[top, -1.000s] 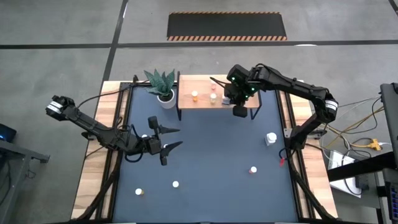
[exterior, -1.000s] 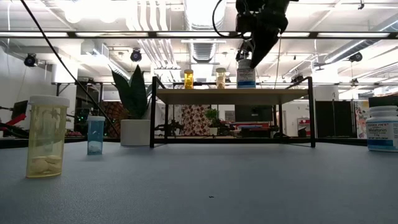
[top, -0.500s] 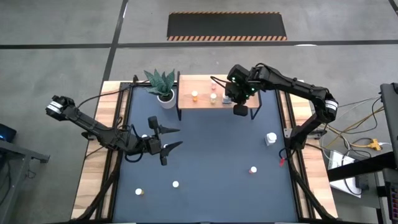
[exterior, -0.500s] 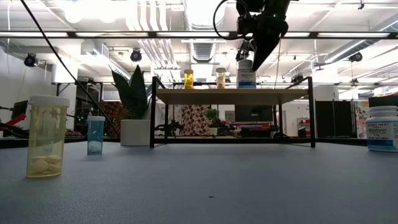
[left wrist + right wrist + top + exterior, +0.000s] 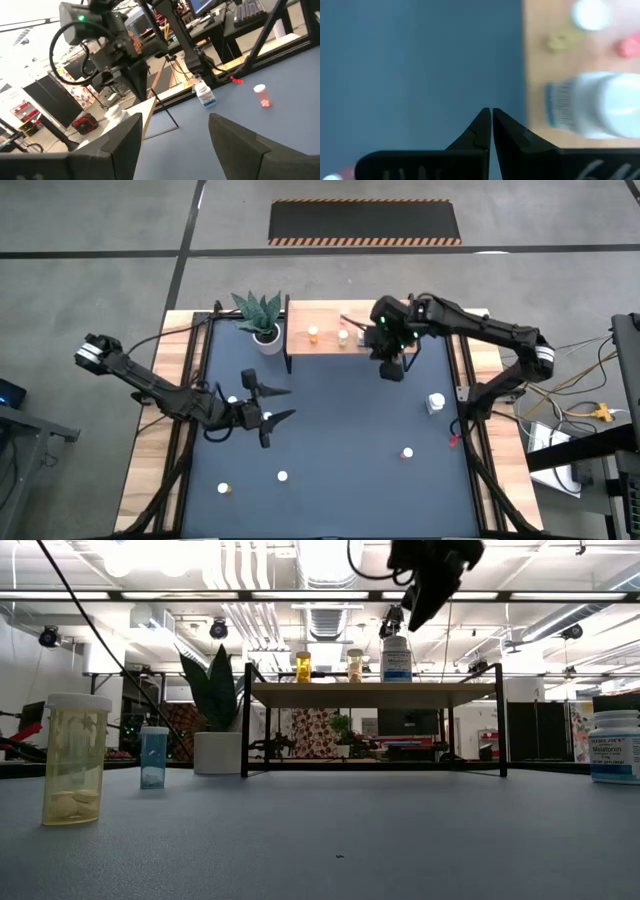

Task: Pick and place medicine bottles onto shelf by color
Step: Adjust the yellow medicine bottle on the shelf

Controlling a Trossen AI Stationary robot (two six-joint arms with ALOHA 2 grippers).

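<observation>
High view: shelf (image 5: 345, 340) at the far edge of the table (image 5: 330, 440), beside a potted plant (image 5: 262, 315); on the shelf an orange bottle (image 5: 313, 333), a second small bottle (image 5: 342, 336) and a large white bottle (image 5: 396, 658) standing upright, free of any grip; right gripper (image 5: 393, 368) just past the shelf's near edge, over the table, fingers (image 5: 481, 131) pressed together, holding nothing; left gripper (image 5: 272, 403) over the left middle of the table, fingers spread wide, empty; loose bottles on the table: large white one (image 5: 436, 402) near the right edge, a red one (image 5: 407, 452), two white-capped ones (image 5: 282, 476) (image 5: 224, 489) near the front; low view: yellow bottle (image 5: 74, 758) and small blue bottle (image 5: 154, 756) upright at left.
</observation>
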